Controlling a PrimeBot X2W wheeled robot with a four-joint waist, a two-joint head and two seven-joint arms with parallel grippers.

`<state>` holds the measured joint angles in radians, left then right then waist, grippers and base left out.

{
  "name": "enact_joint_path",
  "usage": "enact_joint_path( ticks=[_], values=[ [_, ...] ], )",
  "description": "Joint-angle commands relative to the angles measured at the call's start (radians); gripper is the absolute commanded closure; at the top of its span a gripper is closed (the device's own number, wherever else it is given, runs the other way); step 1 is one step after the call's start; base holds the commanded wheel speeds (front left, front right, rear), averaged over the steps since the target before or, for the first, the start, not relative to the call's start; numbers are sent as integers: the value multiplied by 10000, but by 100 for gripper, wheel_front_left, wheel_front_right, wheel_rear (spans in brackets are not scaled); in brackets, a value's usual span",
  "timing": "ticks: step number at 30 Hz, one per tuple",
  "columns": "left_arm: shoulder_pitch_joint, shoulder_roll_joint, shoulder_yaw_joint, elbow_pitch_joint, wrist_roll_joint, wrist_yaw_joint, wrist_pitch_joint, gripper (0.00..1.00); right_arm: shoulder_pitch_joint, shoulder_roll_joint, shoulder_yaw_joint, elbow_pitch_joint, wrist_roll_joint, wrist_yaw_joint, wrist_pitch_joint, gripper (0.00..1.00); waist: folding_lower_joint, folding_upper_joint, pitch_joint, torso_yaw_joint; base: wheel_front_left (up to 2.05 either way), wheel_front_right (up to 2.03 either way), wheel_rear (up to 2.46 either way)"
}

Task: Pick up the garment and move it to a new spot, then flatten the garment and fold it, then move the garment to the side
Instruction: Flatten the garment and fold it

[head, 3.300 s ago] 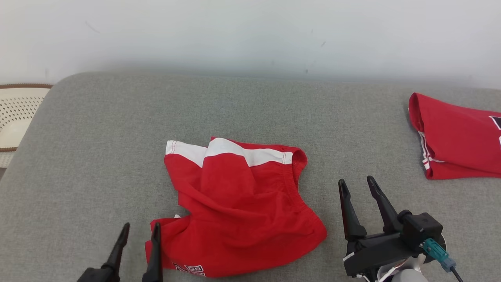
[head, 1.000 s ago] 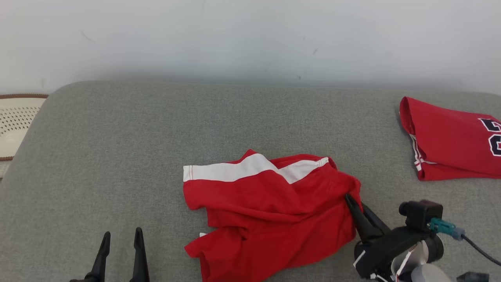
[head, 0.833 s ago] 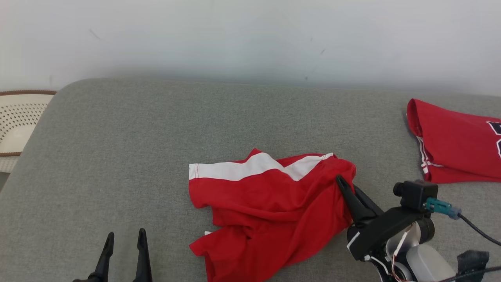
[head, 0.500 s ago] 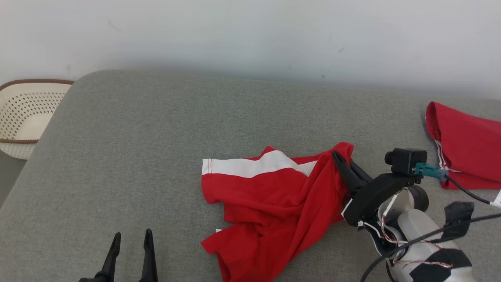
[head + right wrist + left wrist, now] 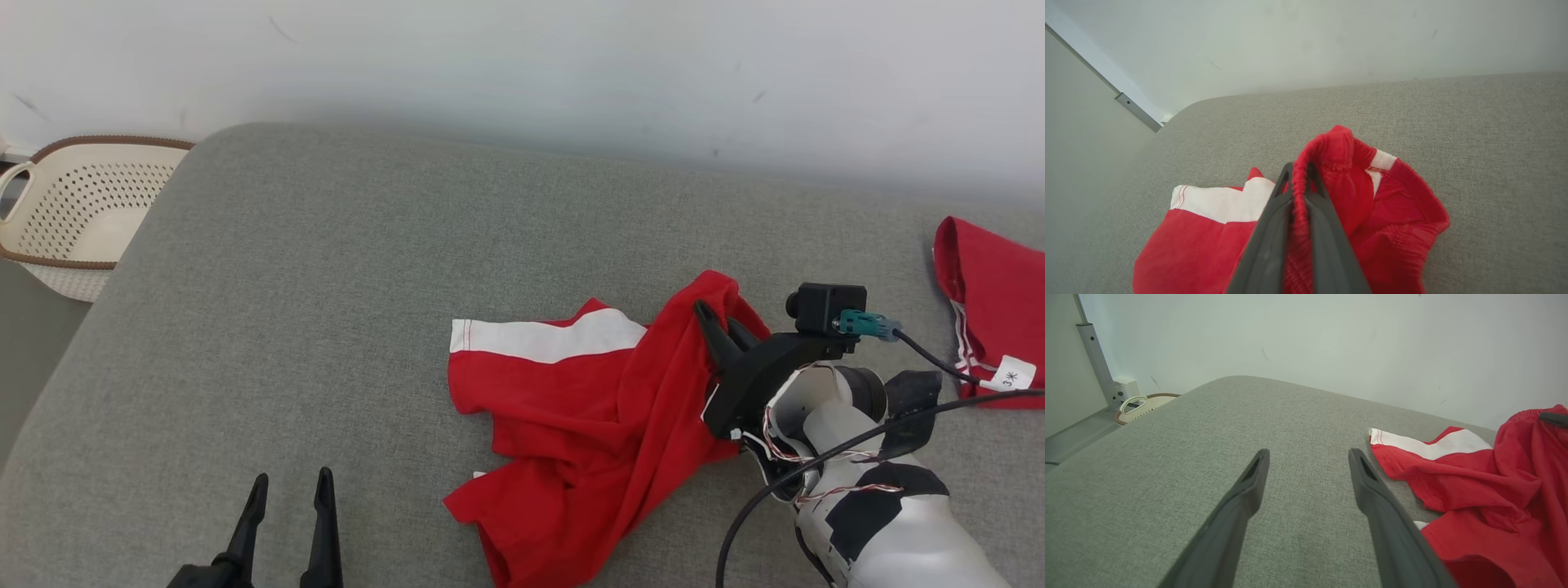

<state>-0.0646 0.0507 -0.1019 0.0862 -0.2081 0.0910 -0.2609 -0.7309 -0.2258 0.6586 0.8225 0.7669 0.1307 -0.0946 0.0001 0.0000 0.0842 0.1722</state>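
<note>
Right end effector (image 5: 717, 317): clenched on waistband of red-and-white fabric shorts (image 5: 571, 400), that edge held raised.
Left end effector (image 5: 292, 476): released, fingers (image 5: 1249, 486) spread, low over grey upholstery (image 5: 326, 286).

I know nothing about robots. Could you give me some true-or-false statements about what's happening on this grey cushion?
1. The right gripper pinches the red shorts by their waistband. True.
2. The left gripper holds the shorts too. False: it is open, holding nothing, over the grey cushion.
3. A second red garment lies at the cushion's right end. True.
4. The cream basket sits on the cushion. False: it stands off the cushion's left end.
5. The shorts lie neatly folded. False: they are crumpled.
</note>
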Motion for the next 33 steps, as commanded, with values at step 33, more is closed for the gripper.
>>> enact_joint_path(
  ticks=[33],
  values=[
    [359, 1, 157, -193, -111, 112, -58, 0, 3209, -1582, -1467, -3350, -1102, 1, -1707, 0, -1, 0, -195, -1095, 0, 0, 0]
  ],
)
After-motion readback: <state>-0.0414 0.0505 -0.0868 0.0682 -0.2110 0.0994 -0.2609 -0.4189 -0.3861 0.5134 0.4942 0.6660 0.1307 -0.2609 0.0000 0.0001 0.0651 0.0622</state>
